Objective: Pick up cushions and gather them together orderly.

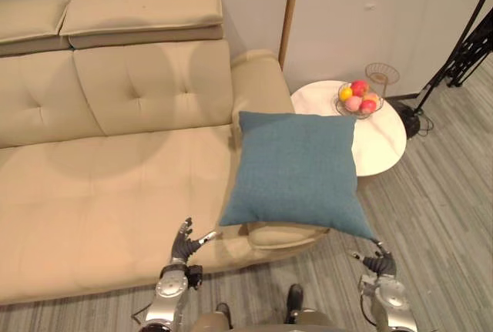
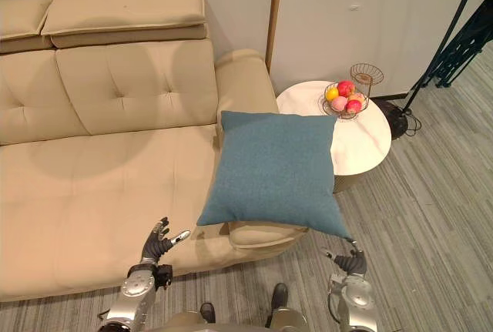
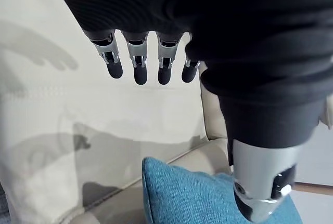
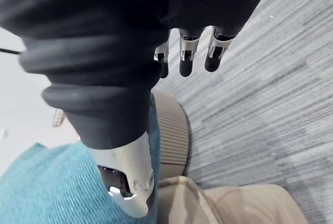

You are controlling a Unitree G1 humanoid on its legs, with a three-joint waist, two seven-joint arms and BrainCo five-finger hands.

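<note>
A beige sofa [image 1: 100,186] stands against the wall. One blue cushion [image 1: 296,170] lies across its armrest [image 1: 258,78], sloping down towards the robot, with its near corner hanging out over the grey floor [image 1: 439,193]. Just beside the armrest is a round white side table [image 1: 381,143] carrying a wire bowl of fruit [image 1: 357,98]. The cushion's edge overlaps the table's rim from here, but I cannot tell whether the two touch.

The robot's left hand [image 1: 183,249] hovers low at the front edge of the sofa seat, its fingers straight and spread wide, holding nothing. Its right hand [image 1: 377,263] hangs just below the cushion's overhanging corner, its fingers relaxed and apart, also empty.

This looks like the first reach for the cushion, and nothing has been gathered yet. To do it well, both hands should rise to opposite side edges, the left on the sofa side and the right on the table side. The fingers should close well in from the corners, because a soft cushion will likely sag if it is pinched at a tip. The cushion should be lifted clear of the armrest first, then swung towards the open seat and away from the fruit.
</note>
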